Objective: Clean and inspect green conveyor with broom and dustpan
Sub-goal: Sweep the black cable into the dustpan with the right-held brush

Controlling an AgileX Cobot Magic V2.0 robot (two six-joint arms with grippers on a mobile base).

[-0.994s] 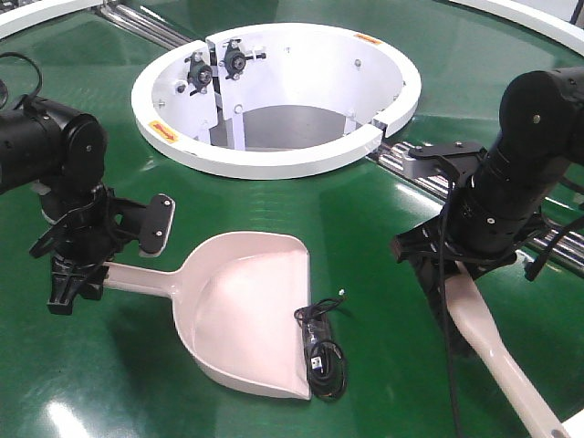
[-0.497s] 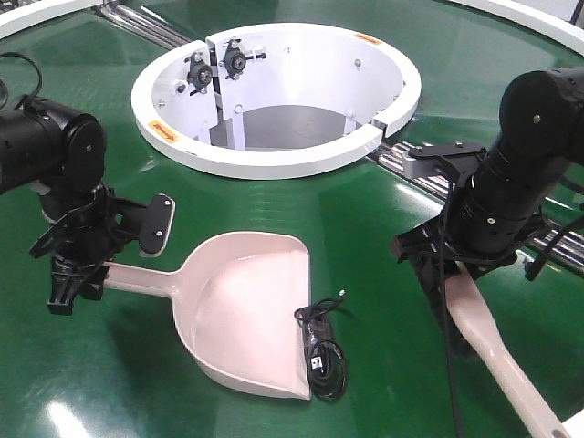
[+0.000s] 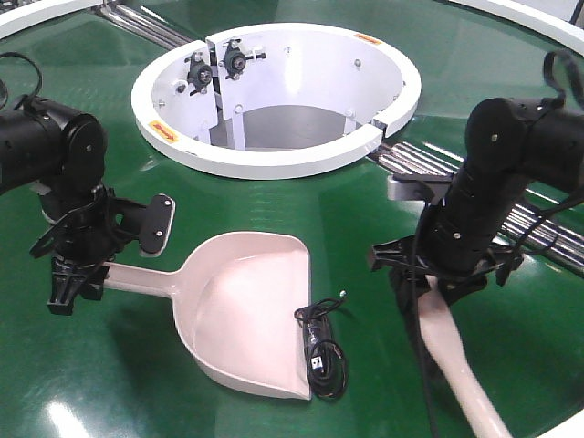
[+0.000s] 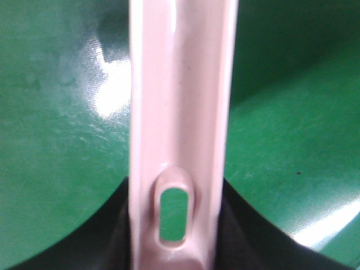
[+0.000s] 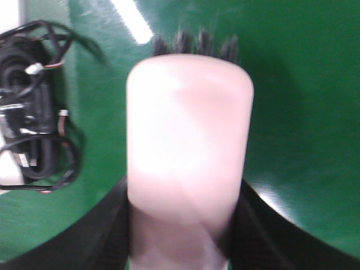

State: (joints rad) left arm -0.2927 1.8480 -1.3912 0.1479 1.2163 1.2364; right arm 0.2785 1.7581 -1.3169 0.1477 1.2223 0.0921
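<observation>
While your left end effector (image 3: pixel 80 274) clamps the dustpan (image 3: pixel 242 310) handle, the pan lies flat on the green conveyor (image 3: pixel 365 210) | right end effector (image 3: pixel 436 290) — closed round the broom (image 3: pixel 456 360), right of the pan | black cable (image 3: pixel 324 351) at its lip

We see a glossy dark-green curved conveyor belt (image 3: pixel 137 383), streaked with white glare. The wide pale pink-beige plastic dustpan (image 3: pixel 242 315) and the long pale pink-beige plastic hand broom (image 3: pixel 456 360) match in tone, and the broom's bristles (image 5: pixel 194 42) are dark. The round white ring housing (image 3: pixel 274 162) carries small orange labels (image 3: pixel 162 130). The coiled cable bundle (image 3: pixel 321 351) is black.
</observation>
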